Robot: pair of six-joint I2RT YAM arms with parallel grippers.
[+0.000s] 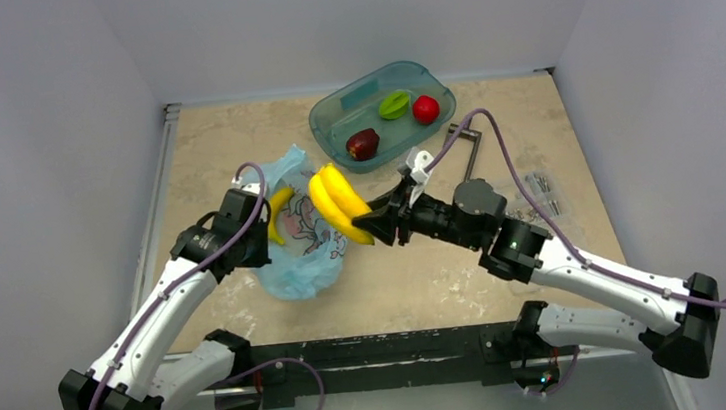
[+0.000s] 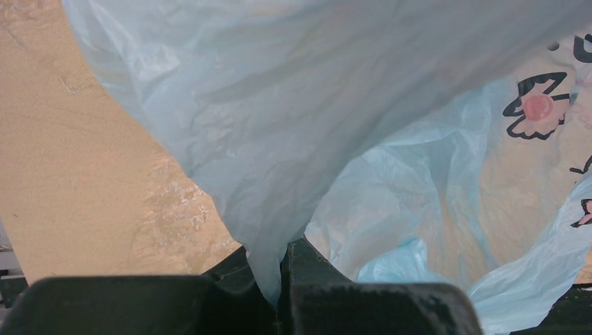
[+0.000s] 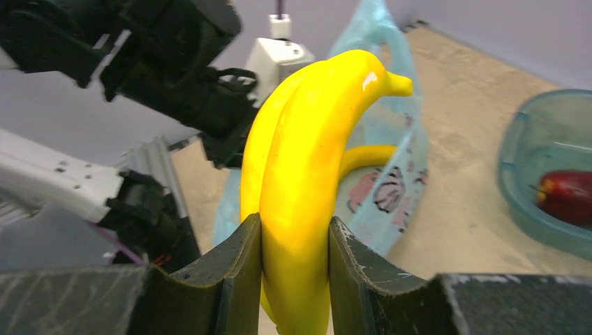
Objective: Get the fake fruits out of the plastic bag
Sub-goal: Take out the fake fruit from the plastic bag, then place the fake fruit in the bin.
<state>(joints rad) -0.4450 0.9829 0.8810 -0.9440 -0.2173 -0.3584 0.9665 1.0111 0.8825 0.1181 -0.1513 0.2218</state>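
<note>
My right gripper [image 1: 371, 226] [image 3: 294, 237] is shut on a yellow banana bunch [image 1: 337, 202] [image 3: 307, 160], which it holds up just right of the light-blue plastic bag [image 1: 297, 272] [image 3: 391, 195]. A second yellow banana [image 1: 280, 211] [image 3: 368, 156] pokes out of the bag's mouth. My left gripper [image 1: 260, 243] [image 2: 283, 269] is shut on a pinched fold of the bag [image 2: 279, 112] at its left edge. A dark maroon fruit [image 1: 363, 145] [image 3: 567, 195] lies in the teal tub [image 1: 324, 128] [image 3: 513, 150].
The tub at the back also holds a green ridged fruit [image 1: 394, 105] and a bright red round fruit [image 1: 425, 110]. A clear packet of metal parts [image 1: 542, 191] lies at the right, and a black metal bracket [image 1: 470, 146] beside the tub. The left arm [image 3: 174, 63] is to the left of the banana.
</note>
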